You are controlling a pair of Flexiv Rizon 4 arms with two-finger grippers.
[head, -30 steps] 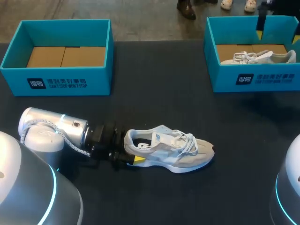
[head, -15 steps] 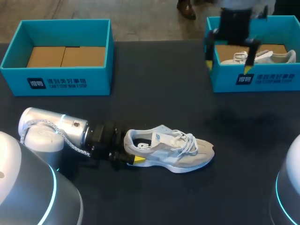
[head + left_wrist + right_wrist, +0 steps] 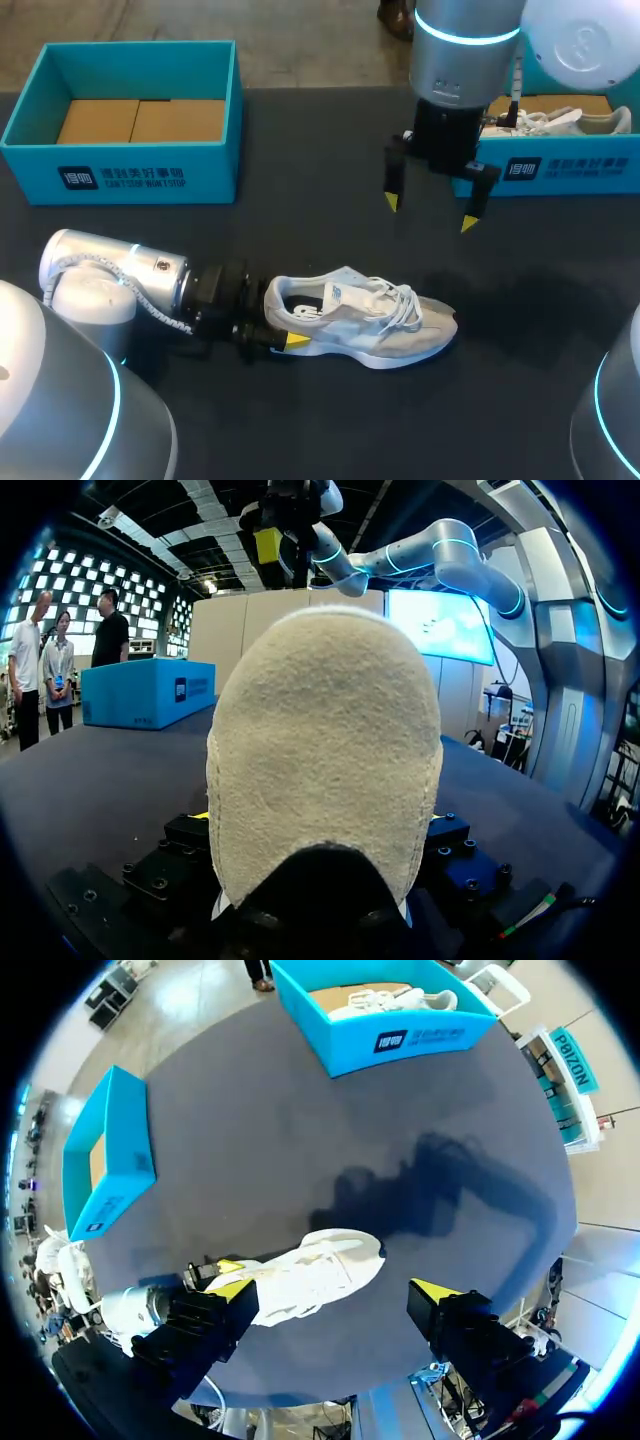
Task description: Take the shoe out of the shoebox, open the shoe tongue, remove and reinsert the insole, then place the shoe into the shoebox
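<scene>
A pale grey and white shoe (image 3: 365, 318) lies on its sole on the dark table, toe to the right. My left gripper (image 3: 281, 323) is shut on its heel, one yellow tip showing at the near side. In the left wrist view the suede heel (image 3: 325, 750) fills the space between the fingers. My right gripper (image 3: 430, 212) hangs open, high above the table behind the shoe, holding nothing. From the right wrist view the shoe (image 3: 312, 1270) lies far below the right gripper (image 3: 335, 1290).
A blue shoebox (image 3: 65, 178) with a bare cardboard floor stands at the back left. Another blue shoebox (image 3: 560, 170) at the back right holds a second pale shoe (image 3: 560, 120). Both boxes show in the right wrist view too (image 3: 110, 1160) (image 3: 400, 1035).
My right arm has swung from over the back-right shoebox to above the middle of the table, its gripper still open. The left arm and the shoe have not moved.
</scene>
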